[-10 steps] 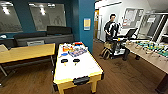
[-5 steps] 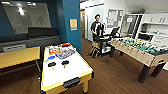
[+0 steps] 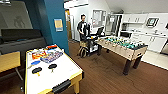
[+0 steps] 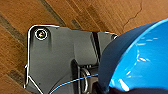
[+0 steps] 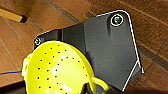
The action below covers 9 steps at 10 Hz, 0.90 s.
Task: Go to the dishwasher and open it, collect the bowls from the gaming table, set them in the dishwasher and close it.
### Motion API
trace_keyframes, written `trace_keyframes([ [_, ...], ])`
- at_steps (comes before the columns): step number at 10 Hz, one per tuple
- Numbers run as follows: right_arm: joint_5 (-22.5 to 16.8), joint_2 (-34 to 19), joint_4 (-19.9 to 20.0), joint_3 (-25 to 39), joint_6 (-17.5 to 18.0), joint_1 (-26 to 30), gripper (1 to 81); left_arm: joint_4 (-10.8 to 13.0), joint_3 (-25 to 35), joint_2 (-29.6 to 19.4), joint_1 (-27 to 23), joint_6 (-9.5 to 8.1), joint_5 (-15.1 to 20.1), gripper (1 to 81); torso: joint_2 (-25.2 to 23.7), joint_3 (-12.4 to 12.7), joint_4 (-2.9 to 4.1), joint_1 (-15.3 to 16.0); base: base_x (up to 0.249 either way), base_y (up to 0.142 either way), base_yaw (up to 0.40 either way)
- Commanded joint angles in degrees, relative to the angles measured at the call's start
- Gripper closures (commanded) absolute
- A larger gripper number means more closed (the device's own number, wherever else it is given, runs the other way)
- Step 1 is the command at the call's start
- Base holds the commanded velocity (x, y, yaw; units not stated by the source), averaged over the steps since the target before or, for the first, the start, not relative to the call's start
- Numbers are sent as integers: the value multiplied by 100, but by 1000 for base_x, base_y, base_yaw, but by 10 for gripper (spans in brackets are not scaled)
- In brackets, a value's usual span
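Head view: gaming table [image 3: 65,68], glossy white top, yellowish rim, carrying two black discs [image 3: 37,70] and coloured boxes [image 3: 51,56]. Beyond it a foosball table [image 3: 120,45] with green field; a person [image 3: 82,27] stands behind a cart [image 3: 90,45] beside that. White kitchen cabinets [image 3: 150,37] further back. Left wrist view: glossy bright blue bowl [image 4: 142,62] close over wood-plank floor [image 4: 37,15]; jaws hidden, grip cannot be told. Right wrist view: lime-yellow perforated bowl [image 5: 57,70] with loop handle, over the same floor; jaws likewise unreadable.
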Motion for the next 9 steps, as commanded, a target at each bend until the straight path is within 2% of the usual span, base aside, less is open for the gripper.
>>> trace_keyframes([
  [1, -183, 52, -127, -191, -14, 226, 811, 71, 10, -54, -249, 36, 109, 811, 0, 0, 0, 1, 0, 0, -377],
  [9, -201, 228, -127, -473, -14, 235, 811, 80, -298, 148, -240, 36, 118, 811, 0, 0, 0, 1, 0, 0, -377],
])
